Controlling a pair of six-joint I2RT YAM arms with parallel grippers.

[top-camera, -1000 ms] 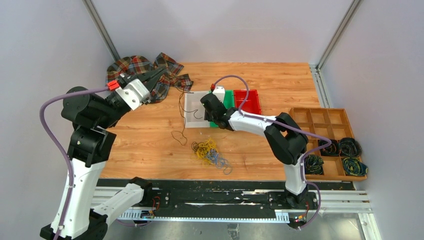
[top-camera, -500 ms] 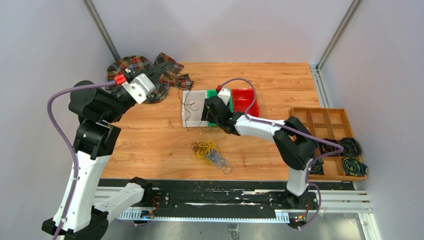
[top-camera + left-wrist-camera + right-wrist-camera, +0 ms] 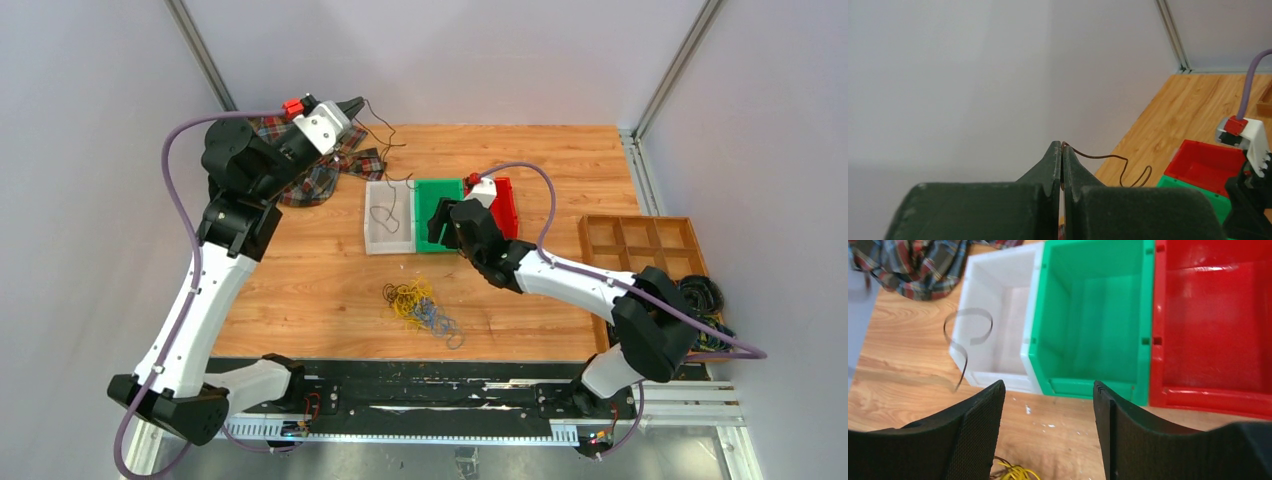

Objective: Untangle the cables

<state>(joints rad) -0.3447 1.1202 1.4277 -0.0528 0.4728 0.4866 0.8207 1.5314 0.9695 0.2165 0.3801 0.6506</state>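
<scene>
- Three bins (image 3: 436, 212) stand side by side on the tabletop (image 3: 300, 290).
- The cables (image 3: 420, 303) lie piled before them.
- A cloth (image 3: 310, 185) lies behind, leftward.
- A divided tray (image 3: 640, 238) sits far right.

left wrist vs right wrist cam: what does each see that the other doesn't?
Left wrist only: the left claw shut on the end of a thin dark wire, the wall. Right wrist only: the right claw seen open, white bin, plaid cloth, a bit of the yellow cables. Both: green bin, red bin, wooden table, likely that same wire.

No text or label (not one) is legible.
</scene>
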